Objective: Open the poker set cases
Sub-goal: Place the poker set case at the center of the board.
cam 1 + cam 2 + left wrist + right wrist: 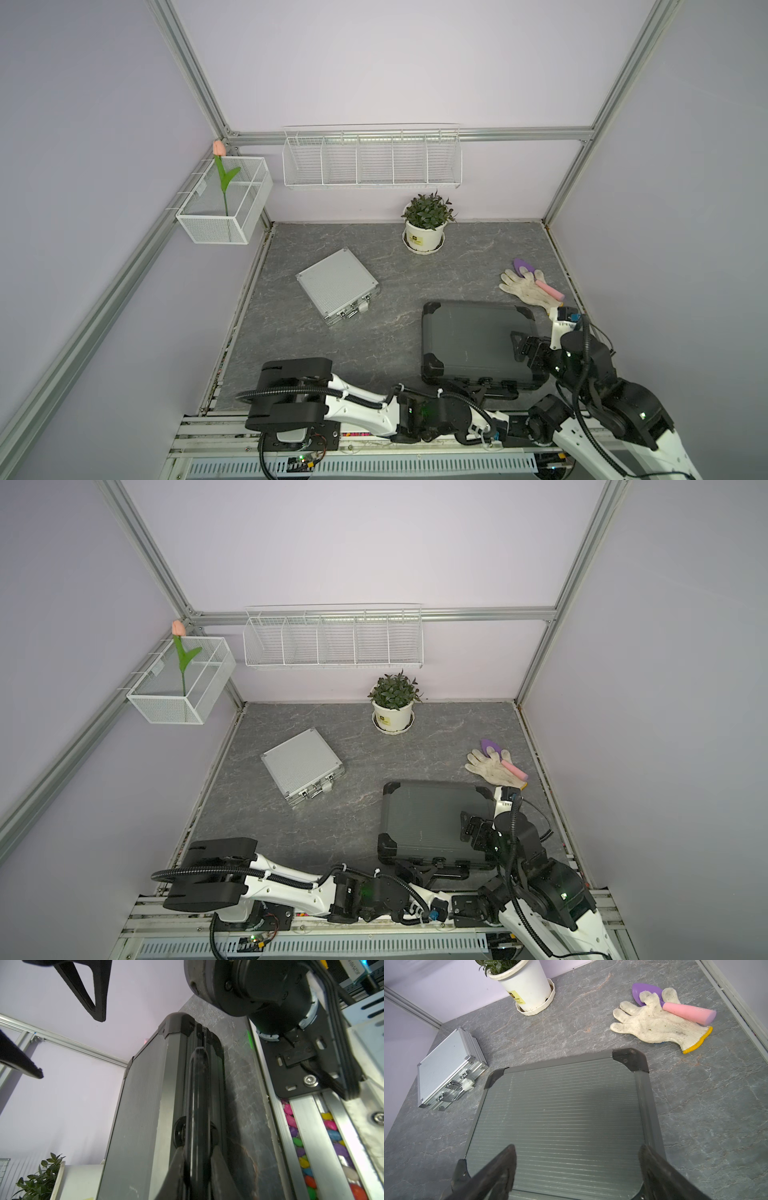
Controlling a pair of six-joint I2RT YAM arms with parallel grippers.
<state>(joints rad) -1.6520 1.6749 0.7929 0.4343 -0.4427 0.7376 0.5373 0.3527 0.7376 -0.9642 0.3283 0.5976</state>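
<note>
Held handle (197, 1084) of grey case (469, 332) in left claw (197, 1151), clamped tight, probably to pin it flat at desk's (457, 270) near right corner. Held right claw (577, 1148) spread wide, empty, above lid (560, 1105) near its right edge, apparently poised to raise it. Found silver case (336, 284) closed, latches (453, 1085) toward near edge, well apart by left edge. Judged neither case opened yet.

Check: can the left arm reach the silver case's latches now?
Not yet, probably: left gripper is shut on the dark case's handle. Once freed, only bare table lies between; latches face the near side.
</note>
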